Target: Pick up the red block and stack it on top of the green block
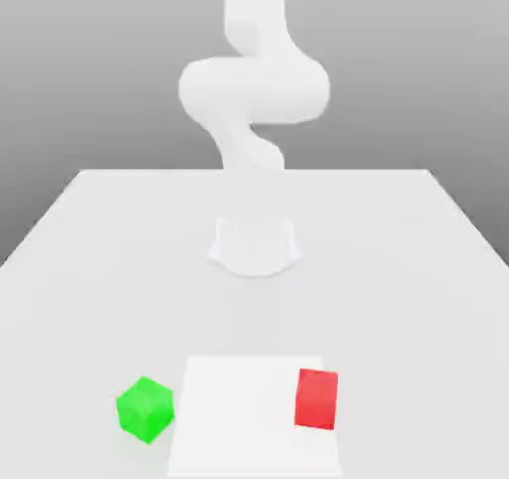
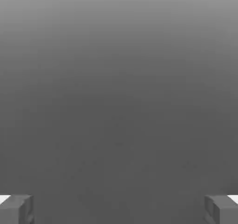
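The red block (image 1: 316,399) sits near the table's front edge, toward the exterior view's right. The green block (image 1: 145,408) rests on the table toward that view's left, turned corner-on and well apart from the red one. In the hand view my gripper (image 2: 119,210) is open: its two grey fingertips (image 2: 16,209) stand far apart, with nothing between them and only plain grey ground beyond. Neither block appears between the fingers.
The arm's white base (image 1: 254,243) stands at the middle of the white table (image 1: 99,258), and its links rise out of the top of the picture. A white rectangular patch (image 1: 249,417) lies between the two blocks, and the red block overlaps its right edge.
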Available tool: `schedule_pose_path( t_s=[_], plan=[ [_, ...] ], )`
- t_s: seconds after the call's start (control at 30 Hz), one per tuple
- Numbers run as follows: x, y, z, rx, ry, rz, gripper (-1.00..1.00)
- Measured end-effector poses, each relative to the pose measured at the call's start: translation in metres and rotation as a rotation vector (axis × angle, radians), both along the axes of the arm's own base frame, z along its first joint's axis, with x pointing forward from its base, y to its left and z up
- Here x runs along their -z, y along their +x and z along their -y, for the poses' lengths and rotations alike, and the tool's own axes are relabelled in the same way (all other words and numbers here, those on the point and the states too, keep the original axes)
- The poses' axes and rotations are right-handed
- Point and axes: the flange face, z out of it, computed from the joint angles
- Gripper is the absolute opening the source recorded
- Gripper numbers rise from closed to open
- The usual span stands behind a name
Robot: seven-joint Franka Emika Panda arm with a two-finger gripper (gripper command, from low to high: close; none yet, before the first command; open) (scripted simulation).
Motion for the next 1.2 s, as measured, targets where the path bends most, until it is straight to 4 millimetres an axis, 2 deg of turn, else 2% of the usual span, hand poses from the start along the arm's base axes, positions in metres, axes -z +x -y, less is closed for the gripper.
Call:
schedule_pose_path(
  t_s=[0.07, 0.17, 0.33, 0.5, 0.7, 0.87, 0.9, 1.07, 1.1, 1.2],
  plan=[
    [0.043, 0.025, -0.008, 0.012, 0.009, -0.071, 0.0],
    [0.107, 0.053, -0.019, 0.03, 0.021, -0.171, 0.0],
    [0.217, 0.075, -0.036, 0.061, 0.037, -0.336, 0.0],
    [0.325, 0.07, -0.052, 0.094, 0.047, -0.501, 0.0],
    [0.442, 0.033, -0.069, 0.132, 0.052, -0.691, 0.0],
    [0.502, 0.028, -0.07, 0.141, 0.055, -0.715, 0.0],
    [0.512, 0.027, -0.07, 0.141, 0.054, -0.715, -1.0],
    [0.512, 0.027, -0.07, 0.141, 0.055, -0.714, -1.0],
    [0.518, 0.027, -0.07, 0.14, 0.054, -0.715, -1.0],
    [0.499, 0.028, -0.07, 0.141, 0.055, -0.714, -1.0]
  ],
)
